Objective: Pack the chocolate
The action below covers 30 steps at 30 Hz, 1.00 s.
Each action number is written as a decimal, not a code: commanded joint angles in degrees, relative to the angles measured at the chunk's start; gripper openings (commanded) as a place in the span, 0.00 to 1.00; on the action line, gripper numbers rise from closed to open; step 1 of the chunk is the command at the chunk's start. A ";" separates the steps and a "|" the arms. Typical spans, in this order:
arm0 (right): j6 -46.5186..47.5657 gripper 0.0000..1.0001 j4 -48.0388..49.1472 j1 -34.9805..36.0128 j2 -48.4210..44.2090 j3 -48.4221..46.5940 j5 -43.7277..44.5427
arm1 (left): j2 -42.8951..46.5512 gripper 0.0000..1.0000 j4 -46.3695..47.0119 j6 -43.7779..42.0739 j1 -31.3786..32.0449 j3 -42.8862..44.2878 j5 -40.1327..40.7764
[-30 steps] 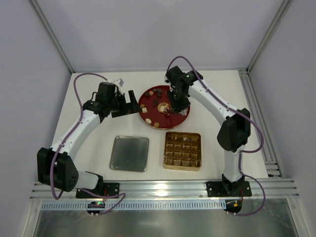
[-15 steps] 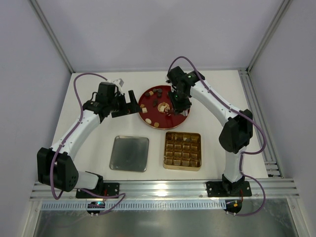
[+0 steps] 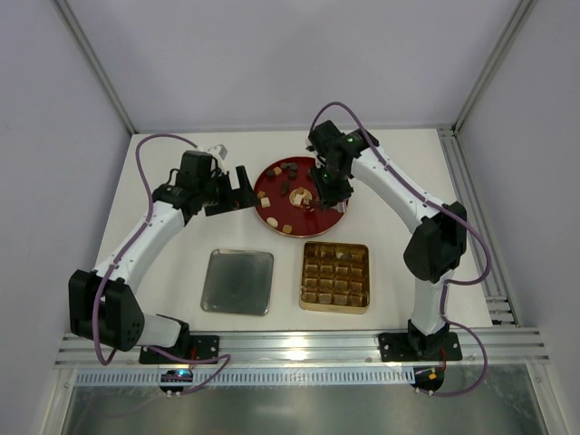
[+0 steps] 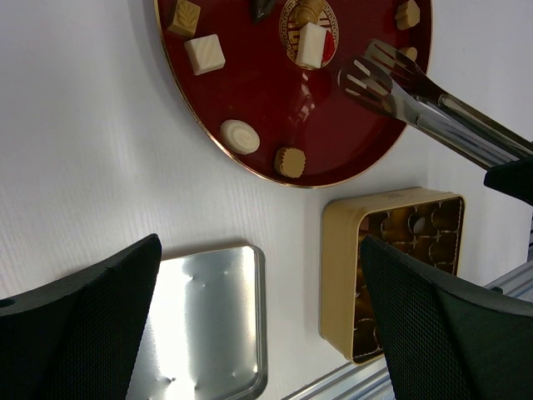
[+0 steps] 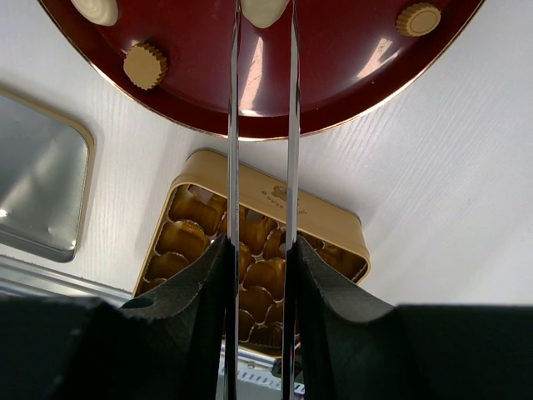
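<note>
**A:** Chocolate pieces (image 4: 205, 53), tan, dark and cream-white, mostly lie on the round red plate (image 4: 250, 92). Which step is in hand?

**B:** Picking, it seems. Starting at the left, the left gripper (image 3: 237, 191) hangs beside the plate, its black fingers (image 4: 83, 325) spread wide and holding nothing. The flat silver metal lid (image 3: 237, 281) and the gold gridded tin (image 3: 335, 276) sit nearer the bases, and most of the tin's cells look unfilled.

**A:** And the right gripper (image 5: 260, 275)?

**B:** It is clamped on long steel tongs (image 4: 416, 96), whose blades stand slightly apart over the plate, just beside a cream-white piece (image 4: 310, 46). Whether they touch it cannot be told. The next move likely calls for closing on that piece, lifting it, and carrying it to a cell of the tin.
</note>
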<state>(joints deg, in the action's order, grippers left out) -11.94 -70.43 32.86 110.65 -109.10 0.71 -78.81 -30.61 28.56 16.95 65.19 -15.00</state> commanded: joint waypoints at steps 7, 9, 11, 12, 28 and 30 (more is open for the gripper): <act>0.52 0.33 -1.63 -0.61 -7.20 0.46 -2.29 | -0.12 1.00 1.52 0.19 -0.34 0.29 -0.55; 0.35 0.33 -2.16 -0.61 -7.99 0.55 -2.21 | -0.21 1.00 1.52 0.19 -0.34 0.29 -0.73; 0.08 0.33 -2.95 -0.61 -9.22 0.90 -2.20 | -0.21 1.00 1.61 0.36 -0.34 0.29 -0.82; -0.09 0.33 -3.39 -0.61 -9.75 1.51 -2.20 | -0.21 1.00 1.52 0.36 -0.34 0.29 -0.90; -4.05 0.33 -8.40 -0.61 -26.00 14.42 -1.59 | 1.20 1.00 1.69 0.71 -0.34 0.20 -1.61; -4.93 0.33 -8.67 -0.61 -28.89 17.15 -1.59 | 1.28 1.00 1.78 0.62 -0.34 0.12 -1.61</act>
<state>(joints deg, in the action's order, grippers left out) -15.03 -76.77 32.38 86.30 -94.43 -1.17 -79.00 -30.61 28.60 16.84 65.19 -15.29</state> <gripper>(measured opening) 0.360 0.996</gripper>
